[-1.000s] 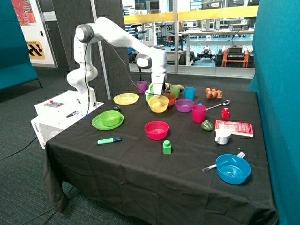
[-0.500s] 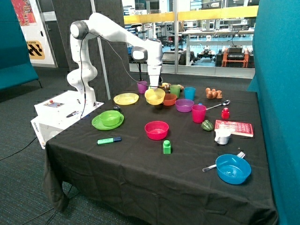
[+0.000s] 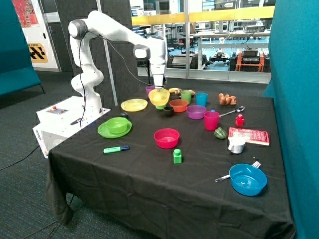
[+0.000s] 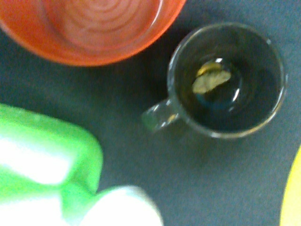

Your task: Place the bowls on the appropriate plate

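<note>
My gripper (image 3: pixel 159 88) is shut on the rim of the yellow bowl (image 3: pixel 159 96) and holds it in the air above the back of the table, in front of the purple cup (image 3: pixel 150 90). The empty yellow plate (image 3: pixel 134 105) lies a little to the side of it, toward the robot's base. The lime green bowl (image 3: pixel 117 125) sits on the green plate (image 3: pixel 105 132) nearer the table's edge. In the wrist view a yellow edge of the bowl (image 4: pixel 295 188) shows at the border, lower than a dark glass mug (image 4: pixel 225 80) and the orange bowl (image 4: pixel 94 28).
The orange bowl (image 3: pixel 178 105), purple bowl (image 3: pixel 196 111) and dark mug (image 3: pixel 168 110) stand just beside the held bowl. A pink-red bowl (image 3: pixel 166 138), green marker (image 3: pixel 116 149) and green block (image 3: pixel 177 156) lie mid-table. A blue bowl (image 3: pixel 247 179), pink cup (image 3: pixel 211 120) and red book (image 3: pixel 248 135) are farther off.
The gripper has lifted the yellow bowl off the table and carried it up and sideways toward the yellow plate. Nothing else has moved.
</note>
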You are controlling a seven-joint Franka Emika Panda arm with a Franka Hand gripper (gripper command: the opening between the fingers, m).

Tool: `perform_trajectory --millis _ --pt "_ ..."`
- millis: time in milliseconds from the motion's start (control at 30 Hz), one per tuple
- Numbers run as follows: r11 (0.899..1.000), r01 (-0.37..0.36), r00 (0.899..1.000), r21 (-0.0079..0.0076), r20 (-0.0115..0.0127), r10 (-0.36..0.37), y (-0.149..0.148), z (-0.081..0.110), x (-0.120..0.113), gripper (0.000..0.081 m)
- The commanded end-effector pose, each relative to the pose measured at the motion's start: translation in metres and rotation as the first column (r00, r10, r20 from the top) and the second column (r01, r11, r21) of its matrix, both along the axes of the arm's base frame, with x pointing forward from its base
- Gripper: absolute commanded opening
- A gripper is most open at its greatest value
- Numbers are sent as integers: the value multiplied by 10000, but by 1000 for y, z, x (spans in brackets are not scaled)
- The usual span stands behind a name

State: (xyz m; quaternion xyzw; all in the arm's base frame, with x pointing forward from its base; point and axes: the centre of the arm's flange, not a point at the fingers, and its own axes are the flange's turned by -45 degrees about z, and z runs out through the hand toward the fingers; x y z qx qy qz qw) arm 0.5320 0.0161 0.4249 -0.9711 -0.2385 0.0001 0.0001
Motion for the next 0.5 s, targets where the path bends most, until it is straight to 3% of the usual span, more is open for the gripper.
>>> perform_trajectory --millis 0,333,467 --pt "9989 -471 9989 -2 3 471 4 13 -32 0" --pt "9912 -1323 9912 -2 3 1323 10 17 -71 0" --pt "9837 -1796 9837 -2 3 1796 15 16 -89 0"
